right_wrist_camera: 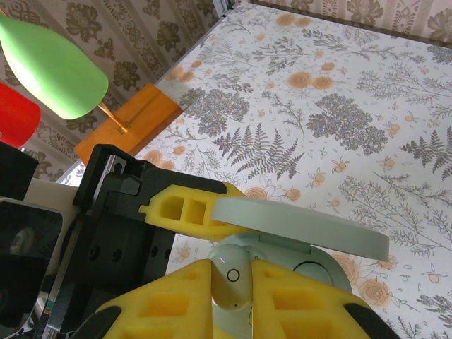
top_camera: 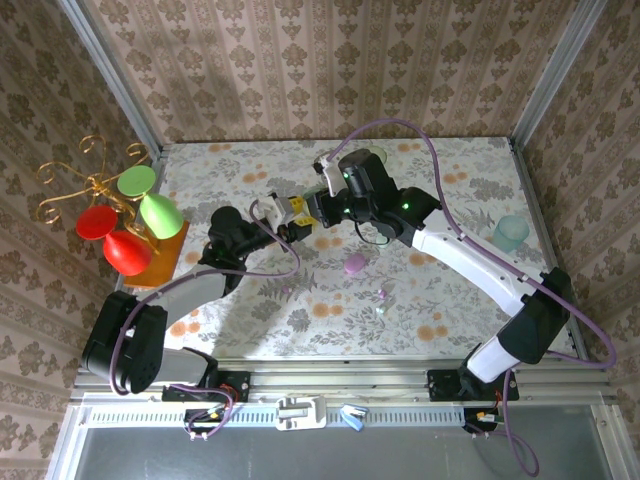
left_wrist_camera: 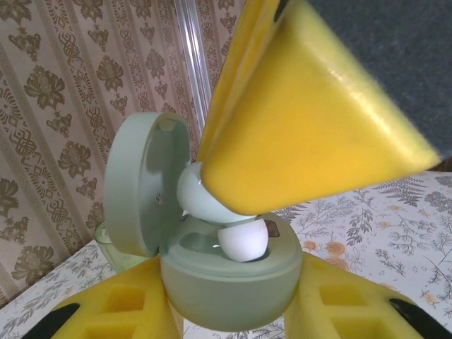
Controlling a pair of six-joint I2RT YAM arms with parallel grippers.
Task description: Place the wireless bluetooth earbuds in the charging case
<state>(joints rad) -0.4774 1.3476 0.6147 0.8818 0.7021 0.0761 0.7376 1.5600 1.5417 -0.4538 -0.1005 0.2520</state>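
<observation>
Mint charging case (left_wrist_camera: 229, 286), lid open, is clamped in the left gripper (left_wrist_camera: 232, 300). The right gripper (right_wrist_camera: 232, 277) pinches a mint earbud (right_wrist_camera: 227, 284), its white tip in the case's well

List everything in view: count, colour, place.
mint pebble-shaped plastic charging case: 1, held aloft, lid open
mint-and-white plastic earbud: 1, held at case's socket
lilac pebble-shaped case: 1, table centre
tiny purplish earbud: 1, loose by lilac case
tiny pale-mint earbud: 1, loose beside it
translucent teal cup: 1, right edge
gold wire stand with red and green cones: 1, orange base, left edge
floral tablecloth: 1, cream, over table
left gripper: 1, yellow, shut on charging case
right gripper: 1, yellow, shut on held earbud
</observation>
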